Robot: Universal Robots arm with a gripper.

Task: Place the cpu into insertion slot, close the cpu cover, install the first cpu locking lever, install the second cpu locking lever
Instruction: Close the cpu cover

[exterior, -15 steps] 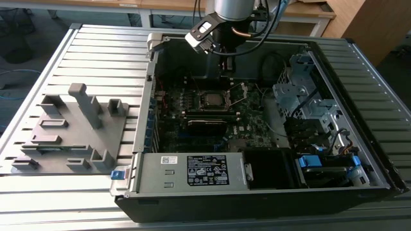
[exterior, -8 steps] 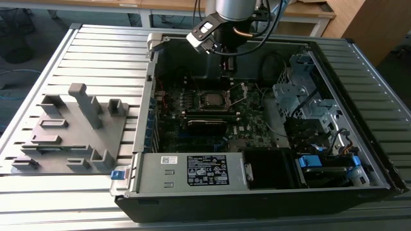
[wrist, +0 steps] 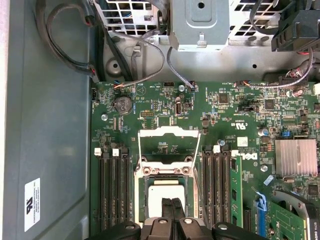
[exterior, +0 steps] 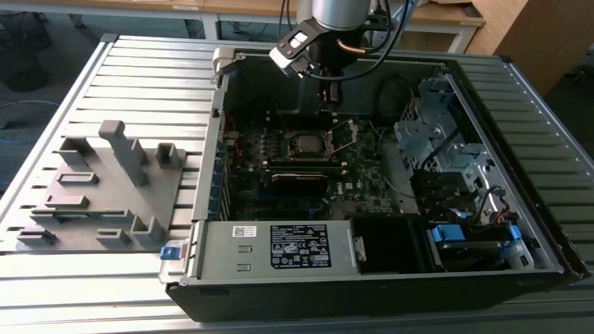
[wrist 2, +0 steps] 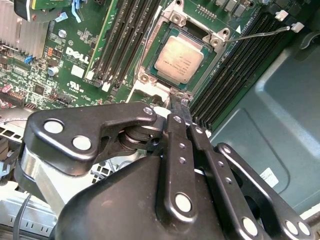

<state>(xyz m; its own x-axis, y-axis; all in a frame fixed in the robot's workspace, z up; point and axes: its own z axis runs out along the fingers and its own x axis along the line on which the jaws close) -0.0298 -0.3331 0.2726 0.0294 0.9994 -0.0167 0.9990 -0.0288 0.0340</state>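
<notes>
Gripper (exterior: 330, 94) hangs upper centre in your exterior view, the cpu (exterior: 307, 144) seated in its socket below it in frame. Second wrist view: fingers (wrist 2: 175, 107) pressed together, empty, tips just beside the cpu. First wrist view: cpu cover (wrist: 169, 131) lies open beyond the cpu

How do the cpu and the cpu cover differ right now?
The cpu is a solid, dull metal-topped square; the cpu cover is a thin frame with an open centre. The cpu lies flat in the socket; the cpu cover is swung open, away from it. Both are square and silvery metal.
</notes>
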